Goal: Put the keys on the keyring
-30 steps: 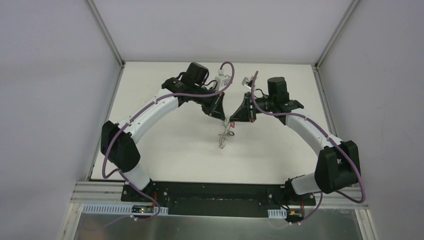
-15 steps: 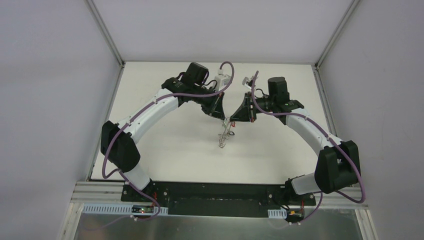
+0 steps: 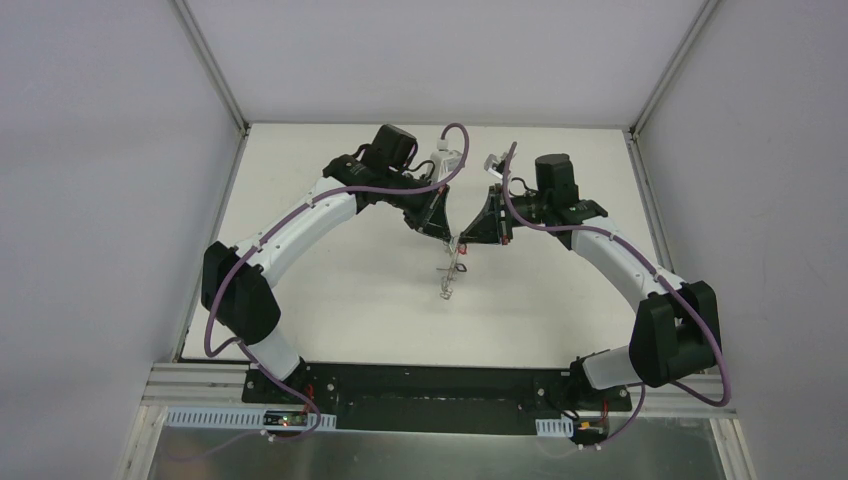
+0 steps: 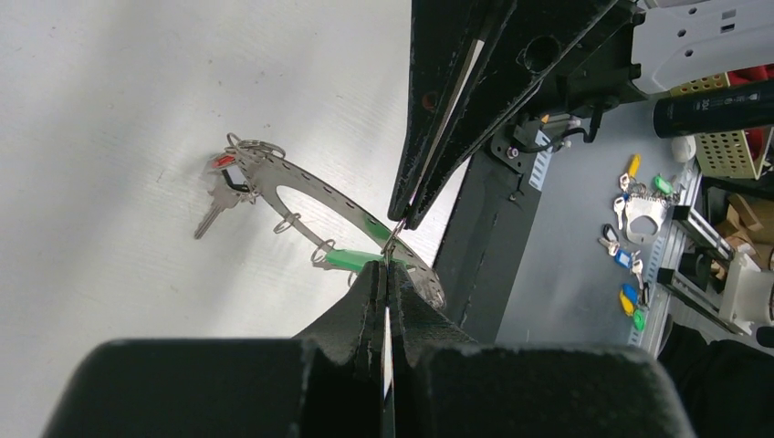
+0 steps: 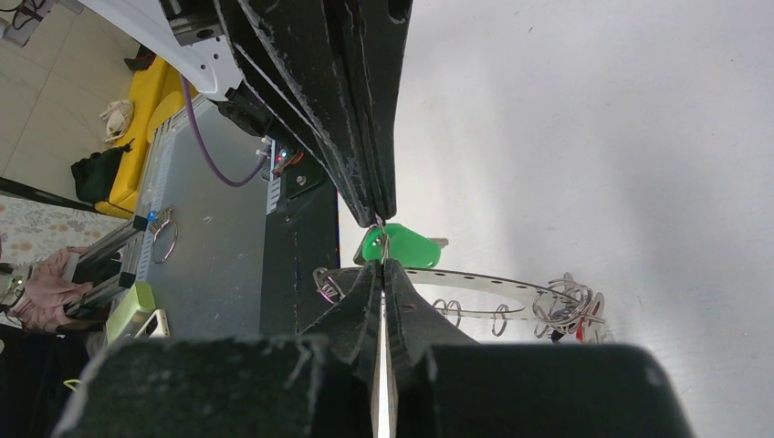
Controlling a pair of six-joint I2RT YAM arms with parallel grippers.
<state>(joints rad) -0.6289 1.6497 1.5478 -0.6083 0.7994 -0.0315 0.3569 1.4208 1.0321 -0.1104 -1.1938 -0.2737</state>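
Shiny grey metal keyring (image 4: pixel 315 181), silvery wire loops (image 4: pixel 286 222), glossy green plastic key head (image 5: pixel 406 245), matt white, faintly grainy tabletop (image 4: pixel 119 109)

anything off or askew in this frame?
Nothing damaged or spilled. Only the keyring is askew: the shut left claw and right claw meet tip to tip at a wire loop on its rim, beside the green key. That end is raised; the red key end hangs in the air too.
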